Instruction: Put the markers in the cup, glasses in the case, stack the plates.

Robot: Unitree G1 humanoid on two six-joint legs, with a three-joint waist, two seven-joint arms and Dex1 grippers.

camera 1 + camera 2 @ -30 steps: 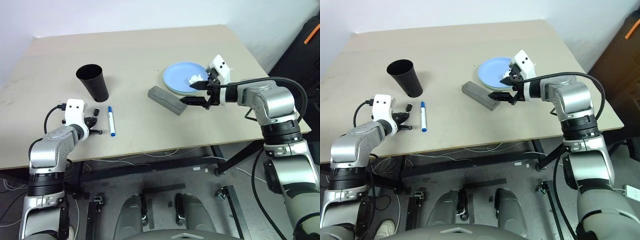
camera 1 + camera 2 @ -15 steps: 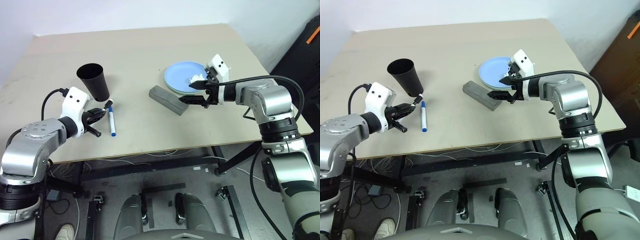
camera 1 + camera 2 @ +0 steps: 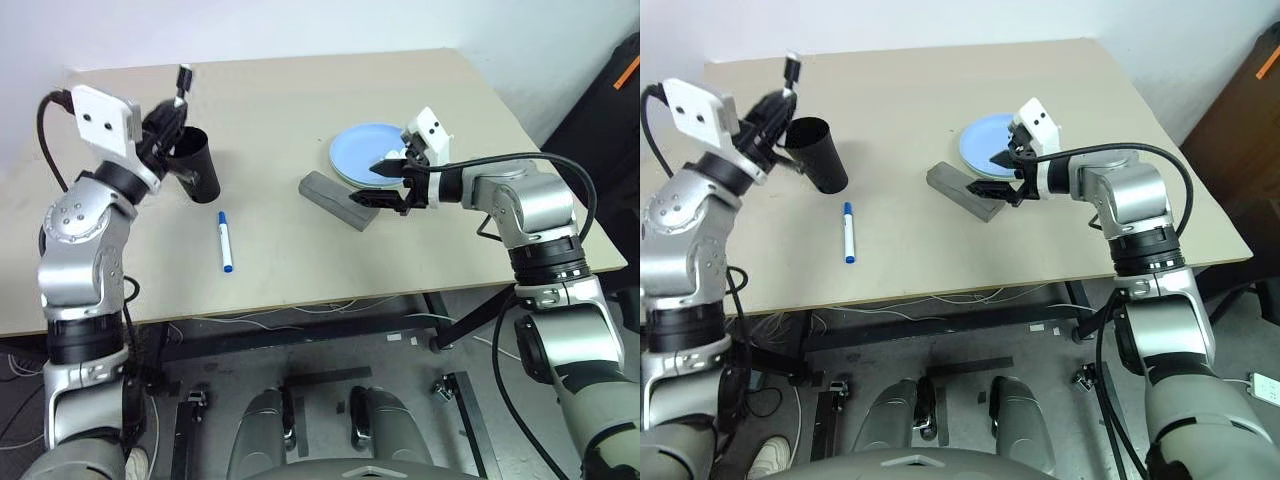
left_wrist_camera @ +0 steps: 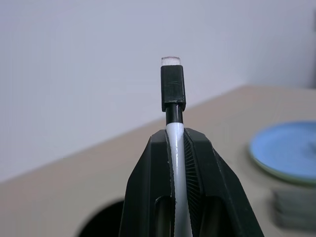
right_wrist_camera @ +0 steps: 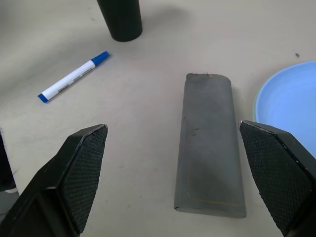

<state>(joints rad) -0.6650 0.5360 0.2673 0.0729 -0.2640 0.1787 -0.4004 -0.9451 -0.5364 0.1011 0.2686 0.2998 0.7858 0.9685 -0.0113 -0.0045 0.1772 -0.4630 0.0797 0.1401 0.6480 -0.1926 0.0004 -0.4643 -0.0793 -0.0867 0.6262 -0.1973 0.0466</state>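
My left gripper [image 3: 168, 120] is shut on the black-capped marker [image 4: 173, 89] and holds it in the air beside the rim of the black cup [image 3: 198, 172], cap pointing up. The blue-capped marker [image 3: 225, 241] lies on the table in front of the cup. The grey case [image 3: 335, 200] lies shut at mid-table. Behind it is the light blue plate [image 3: 365, 152], with a paler rim showing under its near edge. My right gripper [image 3: 385, 182] hovers open, above the case's right end and the plate's edge. The glasses are out of view.
The beige table [image 3: 290, 100] has bare room along its back and between the cup and the case. Its front edge [image 3: 300, 300] runs just past the blue-capped marker. A dark object with an orange strap [image 3: 622, 70] stands off the table's right side.
My left arm has lifted off the table with the black-capped marker and swung up to the cup's rim, the wrist tipping upward. The right arm has stayed put.
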